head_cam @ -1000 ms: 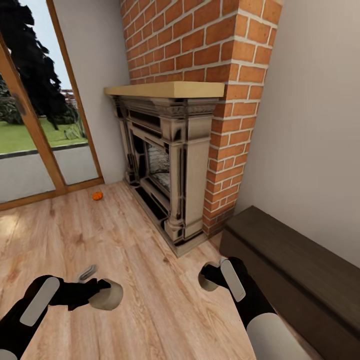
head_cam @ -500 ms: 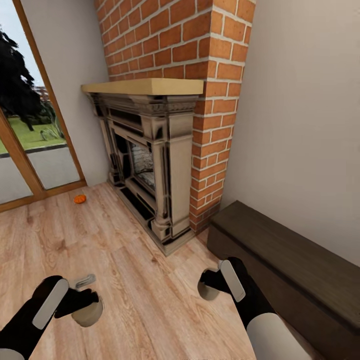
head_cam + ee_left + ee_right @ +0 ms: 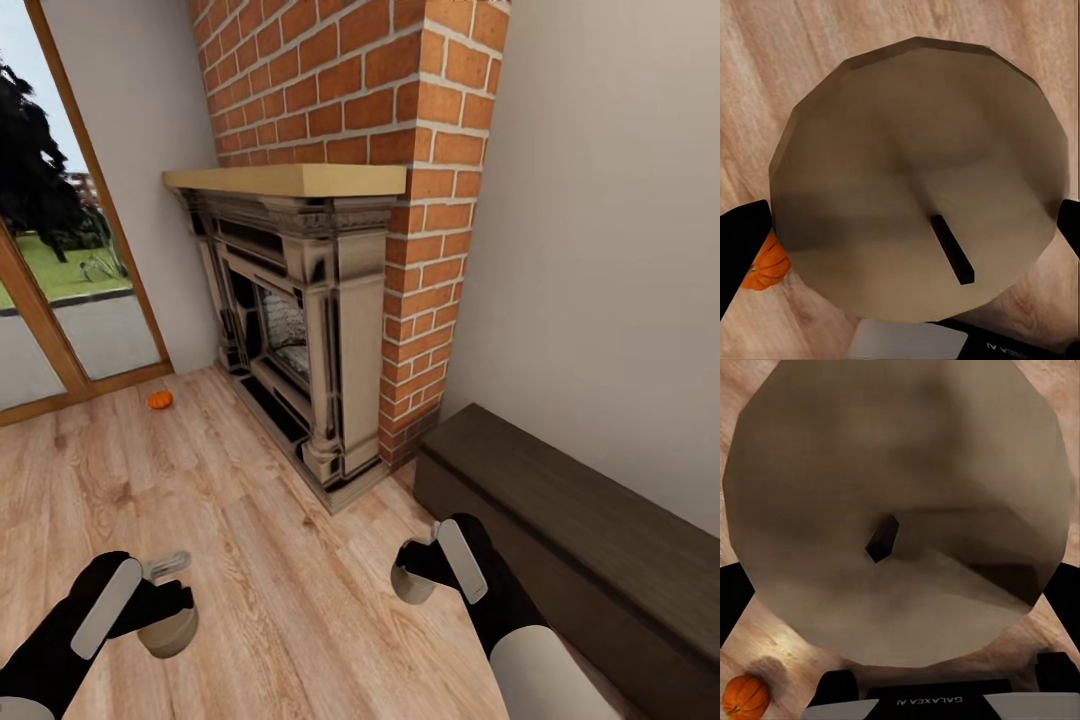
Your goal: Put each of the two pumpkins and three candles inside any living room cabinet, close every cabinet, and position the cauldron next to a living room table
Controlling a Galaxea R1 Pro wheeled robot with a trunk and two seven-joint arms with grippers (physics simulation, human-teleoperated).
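Carrying one candle apiece, the left gripper [image 3: 165, 612] clamps a candle [image 3: 168, 630] and the right gripper [image 3: 418, 570] another candle [image 3: 411, 584]. The cabinet [image 3: 560, 520], drawers seemingly closed, runs lengthwise toward 4 o'clock, at 2 o'clock from the right gripper, the nearer one. A pumpkin [image 3: 159, 399] lies at 11 o'clock.
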